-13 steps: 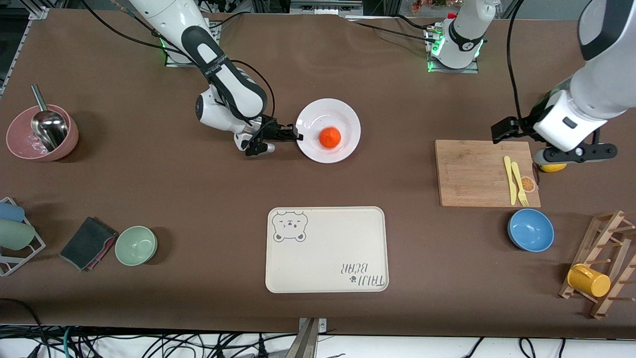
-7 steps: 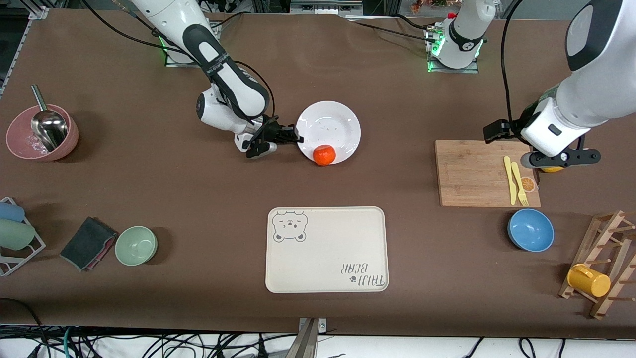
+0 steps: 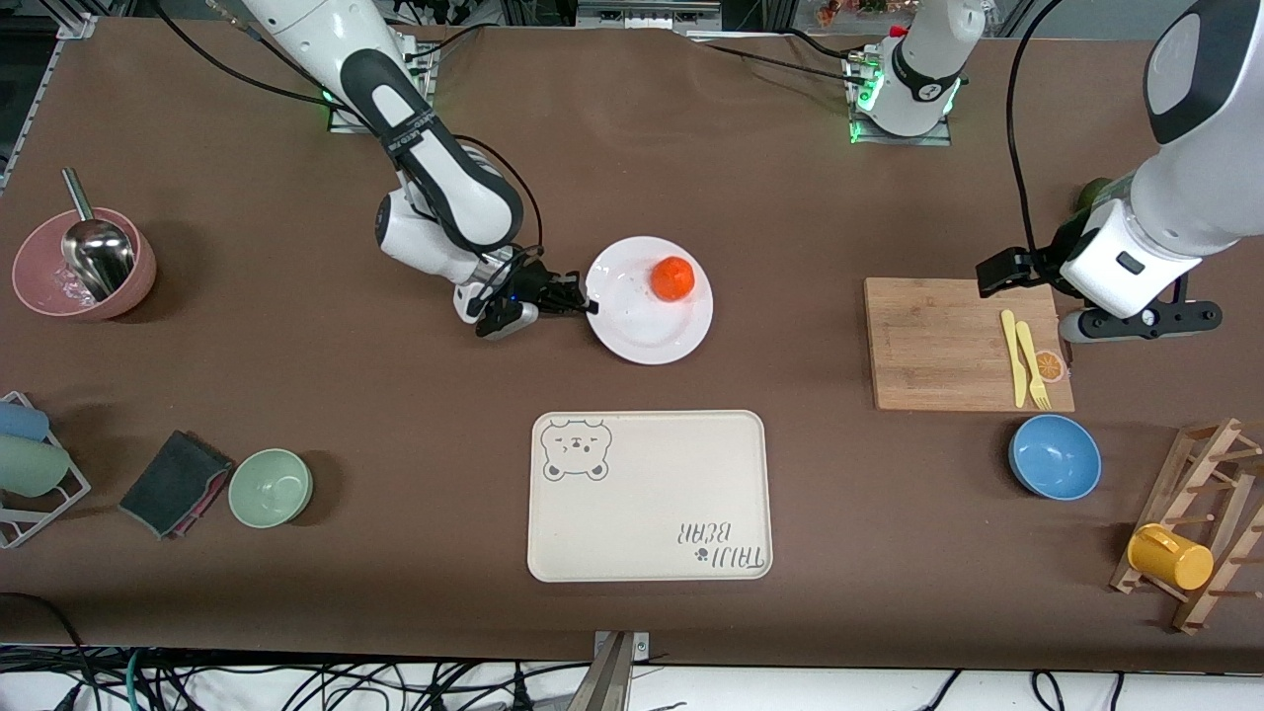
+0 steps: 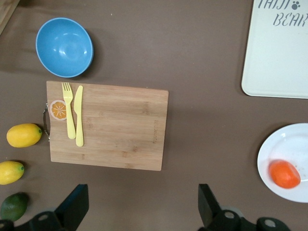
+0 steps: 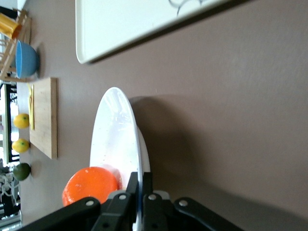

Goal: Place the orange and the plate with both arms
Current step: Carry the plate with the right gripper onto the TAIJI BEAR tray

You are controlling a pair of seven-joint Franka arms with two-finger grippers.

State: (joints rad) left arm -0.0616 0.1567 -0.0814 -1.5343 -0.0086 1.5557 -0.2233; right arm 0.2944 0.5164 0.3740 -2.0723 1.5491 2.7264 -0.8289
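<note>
The white plate (image 3: pixel 642 331) is held by its rim in my right gripper (image 3: pixel 585 304), which is shut on the edge toward the right arm's end. The plate hangs slightly tilted just above the brown table and casts a shadow in the right wrist view (image 5: pixel 113 144). The orange (image 3: pixel 672 278) lies on the plate, on the part farther from the front camera; it also shows in the right wrist view (image 5: pixel 90 190). My left gripper (image 3: pixel 1141 322) is open and empty in the air, by the cutting board's edge. The left wrist view shows the plate (image 4: pixel 288 144) and the orange (image 4: pixel 284 173).
The beige bear-print tray (image 3: pixel 649 495) lies nearer the front camera than the plate. A wooden cutting board (image 3: pixel 948 346) carries a yellow knife and fork. A blue bowl (image 3: pixel 1055 456), two lemons (image 4: pixel 24 135) and a green fruit (image 4: pixel 13 206) lie around it. A pink bowl (image 3: pixel 84 265) and a green bowl (image 3: pixel 271 487) are toward the right arm's end.
My right gripper has drawn the plate nearer to the front camera. The orange rolled from the plate's near rim to its farther part. The left arm shifted slightly toward its end of the table.
</note>
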